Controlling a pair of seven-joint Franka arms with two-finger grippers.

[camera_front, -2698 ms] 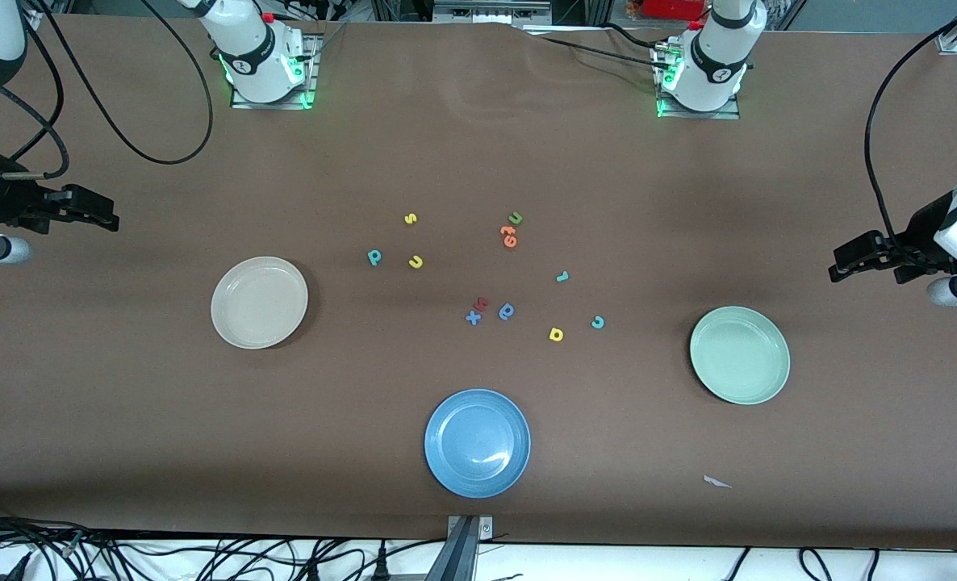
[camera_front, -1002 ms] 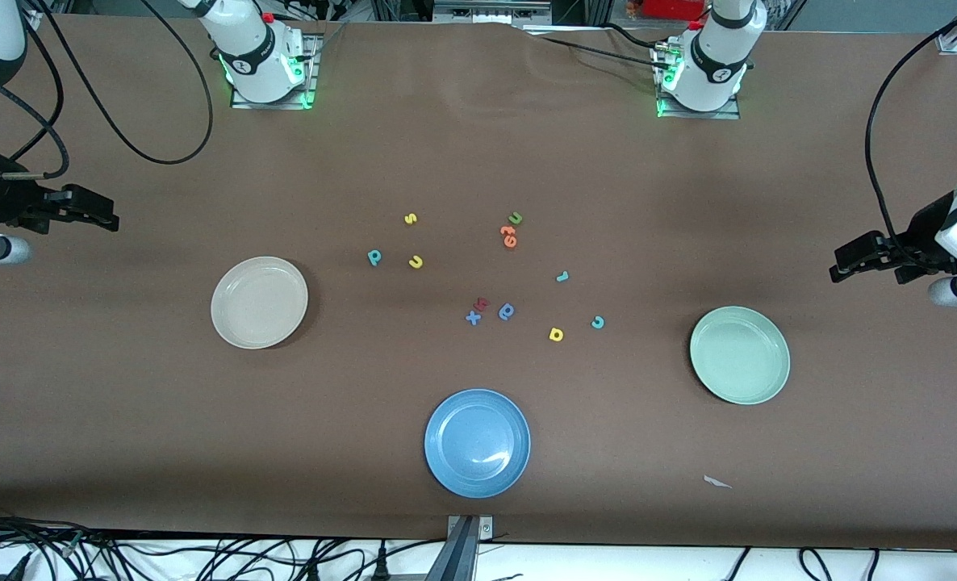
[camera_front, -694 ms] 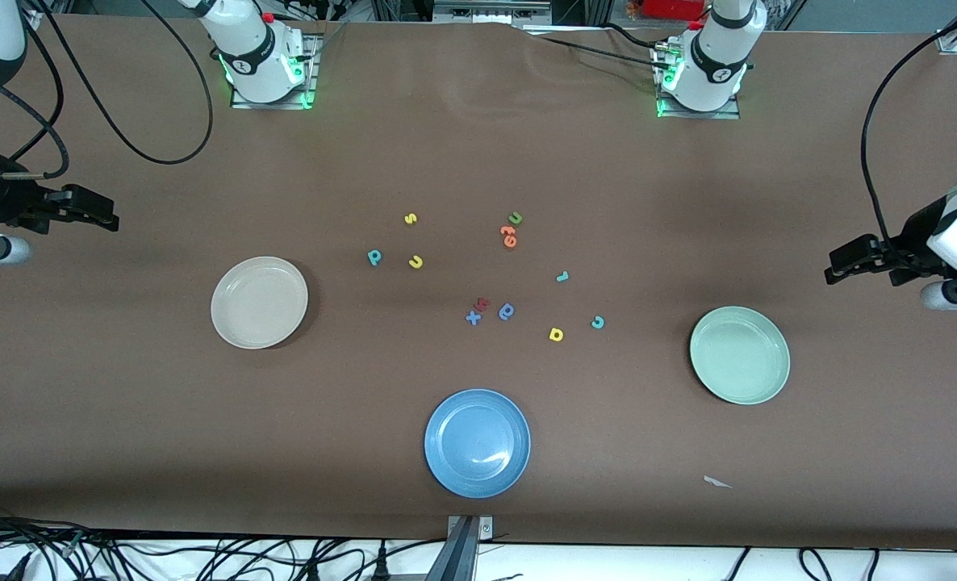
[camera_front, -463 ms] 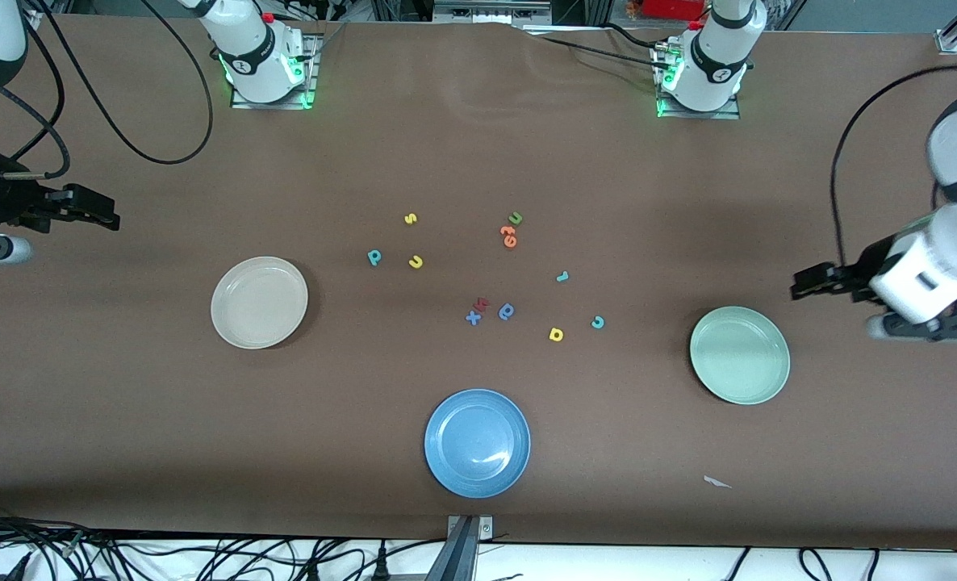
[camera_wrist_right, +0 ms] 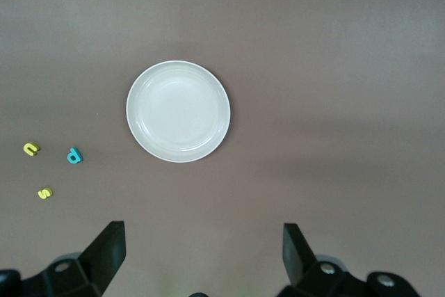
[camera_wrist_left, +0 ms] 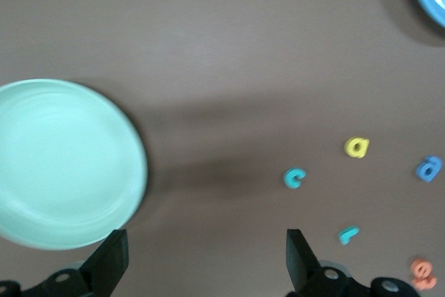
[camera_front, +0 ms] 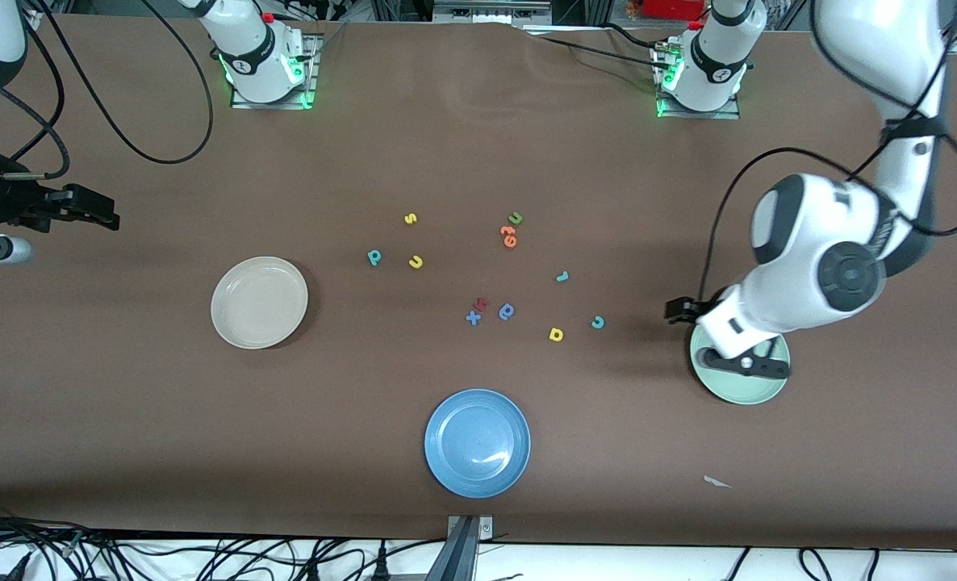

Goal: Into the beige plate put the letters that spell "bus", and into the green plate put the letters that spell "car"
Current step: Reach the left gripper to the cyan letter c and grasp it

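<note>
The beige plate (camera_front: 259,303) (camera_wrist_right: 178,110) lies empty toward the right arm's end, with the teal b (camera_front: 374,257) (camera_wrist_right: 74,156), yellow u (camera_front: 415,261) (camera_wrist_right: 30,148) and yellow s (camera_front: 411,218) (camera_wrist_right: 44,193) beside it toward the table's middle. The green plate (camera_front: 749,392) (camera_wrist_left: 62,165) lies toward the left arm's end, partly covered by the left arm. My left gripper (camera_front: 682,311) (camera_wrist_left: 205,262) hangs open over bare table between that plate's edge and the teal c (camera_front: 598,323) (camera_wrist_left: 294,178). The yellow a (camera_front: 556,334) (camera_wrist_left: 356,147) and teal r (camera_front: 562,277) (camera_wrist_left: 348,234) lie close by. My right gripper (camera_front: 95,211) (camera_wrist_right: 201,255) waits open at its table end.
A blue plate (camera_front: 477,443) sits near the front edge. A green u (camera_front: 516,218), orange letters (camera_front: 509,236), a blue round letter (camera_front: 507,311), a blue x (camera_front: 473,318) and a red letter (camera_front: 482,303) lie mid-table. A white scrap (camera_front: 716,482) lies near the front edge.
The left arm has swung in from its table end and now reaches over the green plate toward the letters. The right arm, plates and letters have not moved.
</note>
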